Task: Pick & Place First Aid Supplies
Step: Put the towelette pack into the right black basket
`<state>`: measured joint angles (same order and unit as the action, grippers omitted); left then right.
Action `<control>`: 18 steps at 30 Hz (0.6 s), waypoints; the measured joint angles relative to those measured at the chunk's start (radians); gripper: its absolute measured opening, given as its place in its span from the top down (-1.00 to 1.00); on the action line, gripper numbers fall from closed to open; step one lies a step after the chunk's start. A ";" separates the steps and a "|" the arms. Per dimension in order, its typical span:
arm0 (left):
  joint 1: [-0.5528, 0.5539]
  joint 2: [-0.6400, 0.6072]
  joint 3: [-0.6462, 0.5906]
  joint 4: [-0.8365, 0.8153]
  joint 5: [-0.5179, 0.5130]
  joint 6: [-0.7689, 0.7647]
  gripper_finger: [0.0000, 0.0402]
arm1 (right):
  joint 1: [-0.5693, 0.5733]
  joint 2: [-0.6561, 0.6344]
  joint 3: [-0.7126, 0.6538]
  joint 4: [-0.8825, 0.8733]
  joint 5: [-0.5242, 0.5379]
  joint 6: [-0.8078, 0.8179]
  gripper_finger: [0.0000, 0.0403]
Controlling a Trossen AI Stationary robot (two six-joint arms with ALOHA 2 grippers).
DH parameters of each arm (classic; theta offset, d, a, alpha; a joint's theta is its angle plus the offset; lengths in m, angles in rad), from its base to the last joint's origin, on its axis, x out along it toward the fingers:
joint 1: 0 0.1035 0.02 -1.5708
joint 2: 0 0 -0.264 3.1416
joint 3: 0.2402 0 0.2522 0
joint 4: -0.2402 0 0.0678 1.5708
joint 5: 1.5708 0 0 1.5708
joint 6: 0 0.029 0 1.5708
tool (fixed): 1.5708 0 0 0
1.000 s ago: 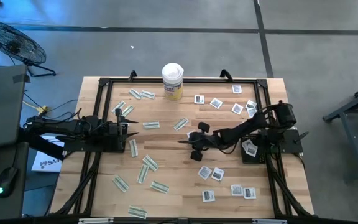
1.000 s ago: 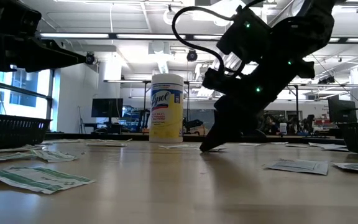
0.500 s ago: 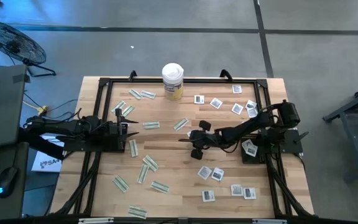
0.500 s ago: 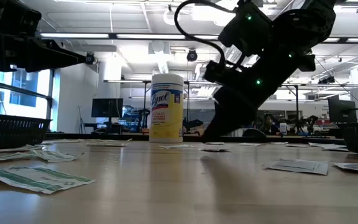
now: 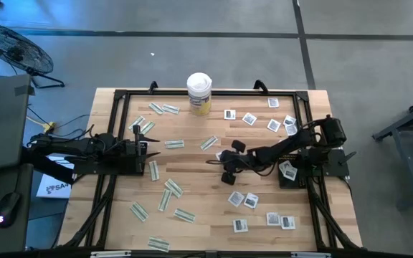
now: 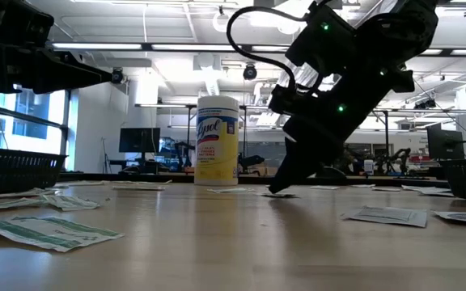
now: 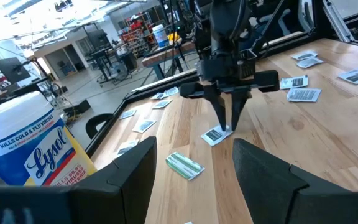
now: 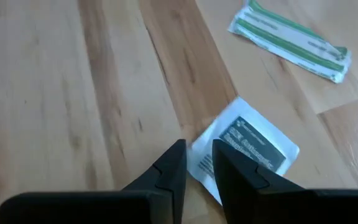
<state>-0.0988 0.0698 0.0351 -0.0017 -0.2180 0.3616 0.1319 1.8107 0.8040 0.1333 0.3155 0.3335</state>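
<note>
The right gripper point(image 5: 221, 159) stood tipped down over the middle of the table point(image 5: 199, 193), its fingers point(image 8: 173, 165) drawn nearly together with a slim gap, their tips at the edge of a small white square packet point(image 8: 244, 152) lying flat on the wood, not gripping it. A green-white strip point(image 8: 289, 40) lay near it, and the left gripper point(image 5: 148, 145) waited, fingers spread, at the table's left side.

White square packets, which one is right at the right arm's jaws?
The white square packet alone mid-table beside a green strip, under the right gripper; the other squares lie nearer the table's edges.
</note>
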 joint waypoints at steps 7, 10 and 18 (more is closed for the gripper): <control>0.000 0.000 0.000 0.000 0.000 0.000 -0.03 | -0.001 0.000 0.000 0.020 -0.036 -0.001 0.65; 0.000 0.000 0.000 0.000 0.000 0.000 -0.03 | 0.000 0.000 0.000 0.021 -0.038 -0.002 0.65; 0.000 0.000 0.000 0.000 0.000 0.000 -0.03 | -0.001 0.016 0.001 -0.009 -0.031 -0.028 0.65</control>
<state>-0.0989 0.0696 0.0353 -0.0017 -0.2180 0.3618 0.1314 1.8271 0.8047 0.1247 0.2850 0.3054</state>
